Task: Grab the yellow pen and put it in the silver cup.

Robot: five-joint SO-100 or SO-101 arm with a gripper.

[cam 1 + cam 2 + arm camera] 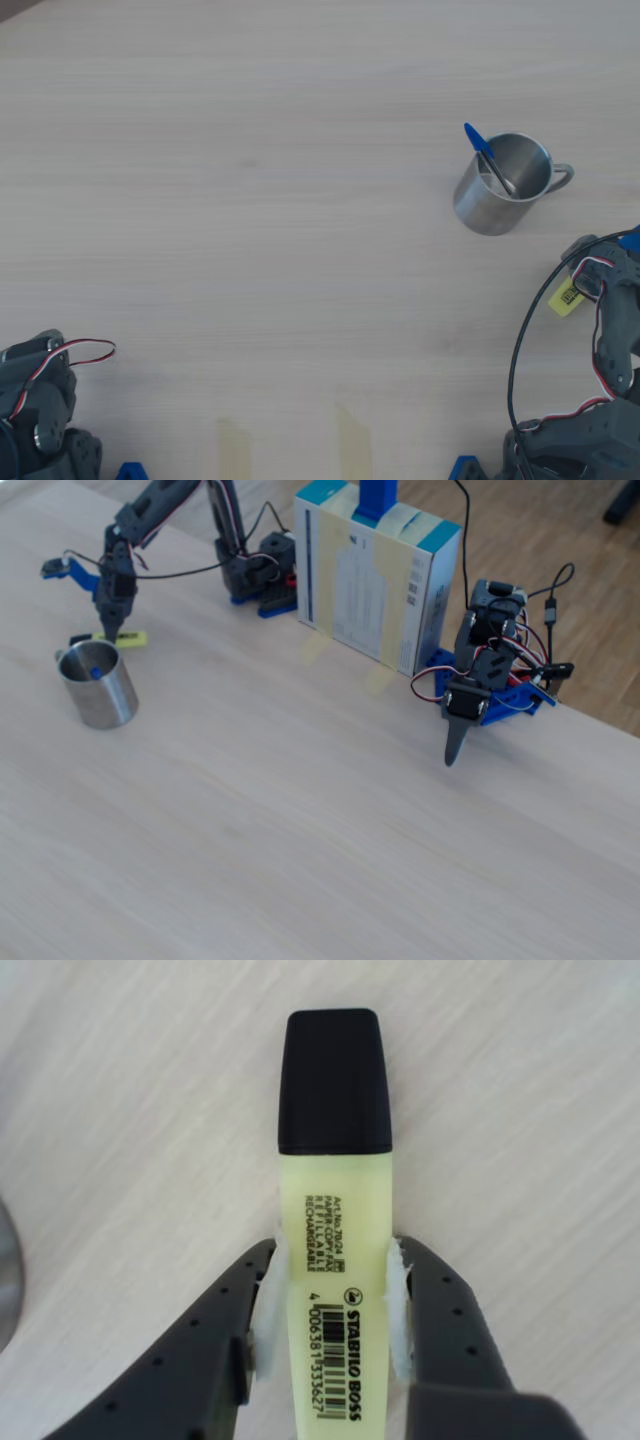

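Note:
The yellow pen (335, 1210), a chunky highlighter with a black cap, lies on the wooden table. My gripper (335, 1255) straddles its barrel, and both white pads (400, 1300) touch its sides. In the overhead view the pen (563, 299) peeks out under the gripper (572, 290) at the right edge, below and to the right of the silver cup (500, 185). The cup stands upright with a thin blue pen (480, 148) in it. In the fixed view the gripper (112, 632) points down at the pen (132, 638), just behind the cup (97, 685).
A second arm (475, 685) rests folded at the right of the fixed view and shows at lower left in the overhead view (40, 405). A white and blue box (375, 575) stands between the arm bases. Tape strips (352, 435) lie near the table edge.

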